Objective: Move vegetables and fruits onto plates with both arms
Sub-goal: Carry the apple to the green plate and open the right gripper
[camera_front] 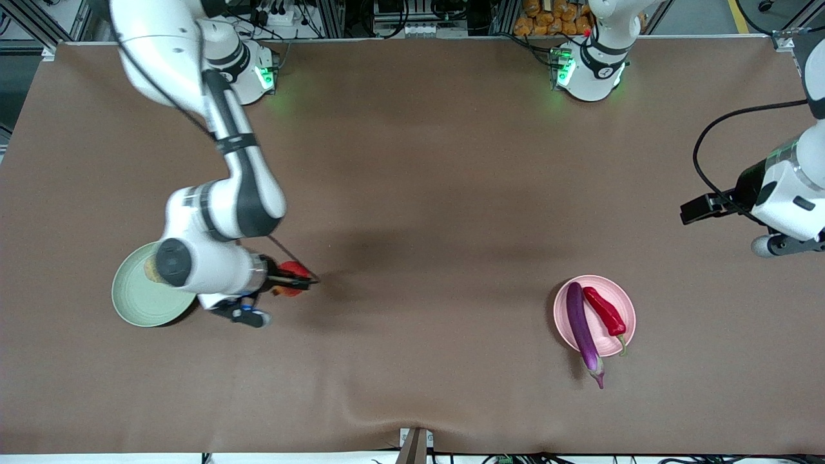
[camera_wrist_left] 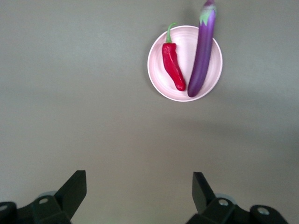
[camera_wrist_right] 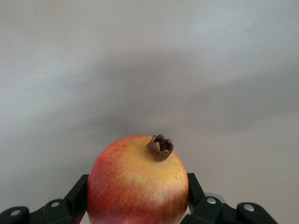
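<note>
I am gripping the red-and-yellow fruit (camera_wrist_right: 136, 179) in my right pincer (camera_front: 290, 281), just beside the green plate (camera_front: 138, 299). The round skin could be slipping if I swing fast. The eggplant (camera_front: 582, 328) and chili pepper (camera_front: 604, 310) are lying on the pink plate (camera_front: 620, 298). My left pincer (camera_wrist_left: 139, 193) is waiting wide over bare worktop (camera_front: 425, 193).

The right arm's wrist covers part of the green plate (camera_front: 138, 298) and most of a tan object on it, too hidden to identify. The red-and-yellow fruit (camera_wrist_right: 138, 182) is cut off at the right wrist view's lower edge.
</note>
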Controlling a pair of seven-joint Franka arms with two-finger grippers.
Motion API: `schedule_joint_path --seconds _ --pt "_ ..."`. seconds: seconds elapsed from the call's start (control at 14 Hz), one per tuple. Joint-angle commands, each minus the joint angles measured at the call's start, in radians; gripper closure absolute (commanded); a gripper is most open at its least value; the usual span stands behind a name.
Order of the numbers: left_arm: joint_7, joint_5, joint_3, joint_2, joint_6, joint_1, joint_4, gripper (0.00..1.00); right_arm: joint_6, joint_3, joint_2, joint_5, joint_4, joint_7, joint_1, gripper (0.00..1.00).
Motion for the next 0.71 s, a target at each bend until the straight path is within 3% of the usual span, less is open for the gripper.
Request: schedule_joint_path --seconds 0.0,0.28,0.64 --pt "0.011 -0.044 -0.002 -0.065 -0.020 0.012 -0.030 0.00 -0.034 0.021 -0.024 -0.003 -0.057 -0.257 -0.141 0.39" --pt "0.018 -0.067 -0.002 -0.089 -0.025 0.012 -0.059 0.00 -0.040 0.023 0.012 -0.006 -0.054 -0.675 -0.325 0.39" --pt "0.020 -0.067 -0.016 -0.103 -0.025 0.010 -0.058 0.00 0.042 0.024 0.068 -0.069 -0.049 -0.941 -0.410 0.39"
